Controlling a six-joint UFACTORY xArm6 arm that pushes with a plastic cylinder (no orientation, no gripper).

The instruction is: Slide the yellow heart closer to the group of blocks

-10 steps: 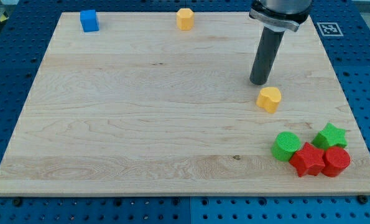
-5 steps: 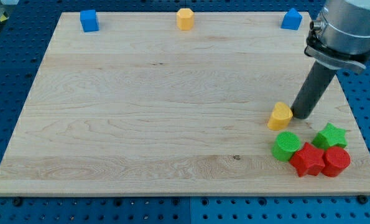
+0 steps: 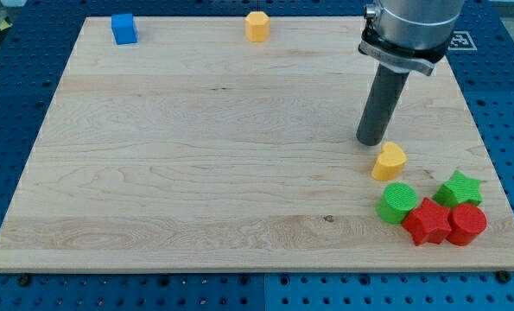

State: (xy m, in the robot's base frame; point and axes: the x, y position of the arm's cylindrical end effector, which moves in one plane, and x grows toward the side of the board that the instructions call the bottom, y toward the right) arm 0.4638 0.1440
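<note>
The yellow heart (image 3: 389,161) lies on the wooden board at the view's right, just above the group of blocks. The group holds a green cylinder (image 3: 398,203), a red star (image 3: 428,221), a red cylinder (image 3: 466,224) and a green star (image 3: 459,188). The heart sits a small gap above the green cylinder. My tip (image 3: 371,142) rests on the board just up and left of the heart, close to it or touching its upper left side.
A blue cube (image 3: 124,28) stands at the board's top left and a yellow hexagonal block (image 3: 257,26) at the top middle. The arm's body hides the top right corner. The board's right edge (image 3: 488,147) runs close to the group.
The heart has slid down toward the group over the last second. My tip went from above the heart to its right side, then back to its upper left. The heart has stayed put lately.
</note>
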